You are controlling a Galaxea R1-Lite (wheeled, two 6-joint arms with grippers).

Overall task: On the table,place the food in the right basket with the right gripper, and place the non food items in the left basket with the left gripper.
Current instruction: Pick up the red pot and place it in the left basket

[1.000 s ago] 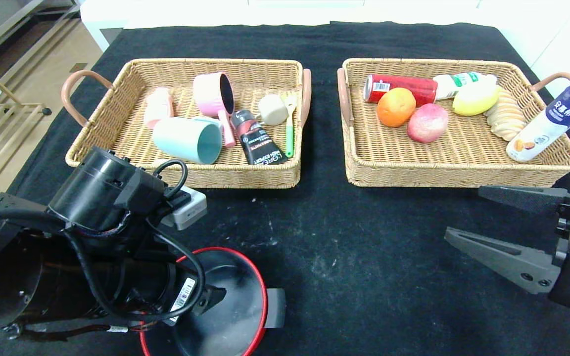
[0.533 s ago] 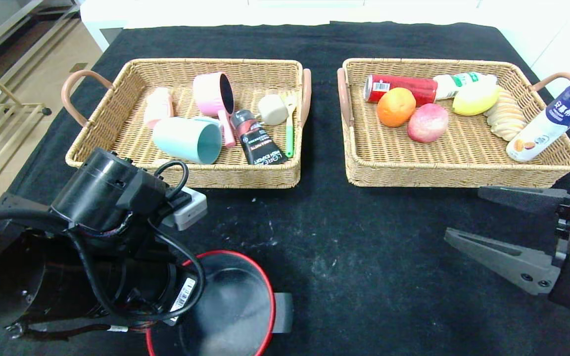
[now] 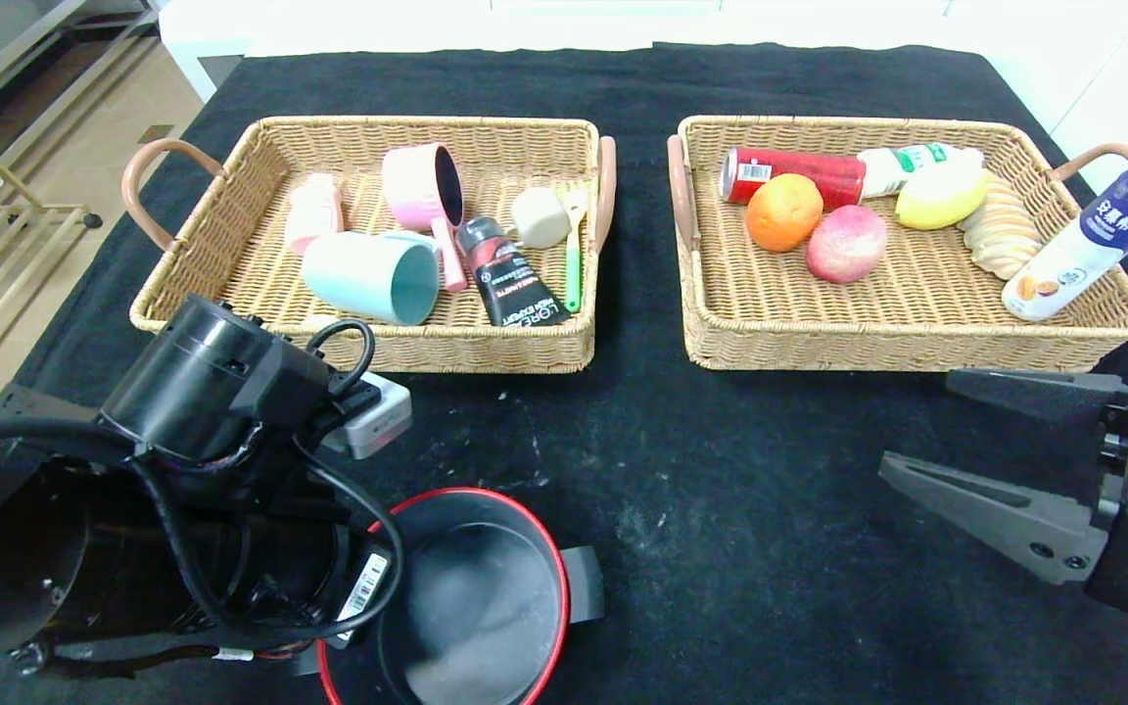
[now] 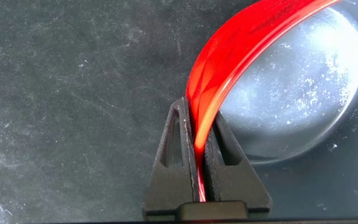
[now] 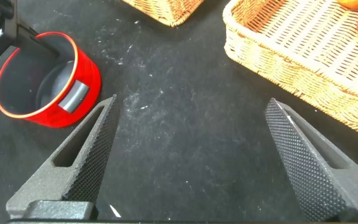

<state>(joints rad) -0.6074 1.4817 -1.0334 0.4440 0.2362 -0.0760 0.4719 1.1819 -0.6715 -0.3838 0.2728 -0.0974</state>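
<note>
A red pot (image 3: 471, 597) with a grey inside and a grey side handle sits at the near edge of the black table, below the left basket (image 3: 358, 345). My left gripper (image 4: 199, 115) is shut on the pot's red rim (image 4: 241, 37), one finger inside and one outside. In the head view the left arm hides those fingers. The pot also shows in the right wrist view (image 5: 48, 81). My right gripper (image 3: 916, 421) hangs open over bare cloth at the near right, in front of the right basket (image 3: 916, 348), holding nothing (image 5: 191, 102).
The left basket holds a teal cup (image 3: 373, 276), a pink cup (image 3: 422, 186), a black tube (image 3: 510, 274) and a green spatula (image 3: 574, 245). The right basket holds a red can (image 3: 794, 174), an orange (image 3: 784, 211), an apple (image 3: 846, 243), a lemon (image 3: 941, 196), bread and bottles.
My left gripper closed on the pot's rim, and the pot has shifted to the right. The right arm has not moved.
</note>
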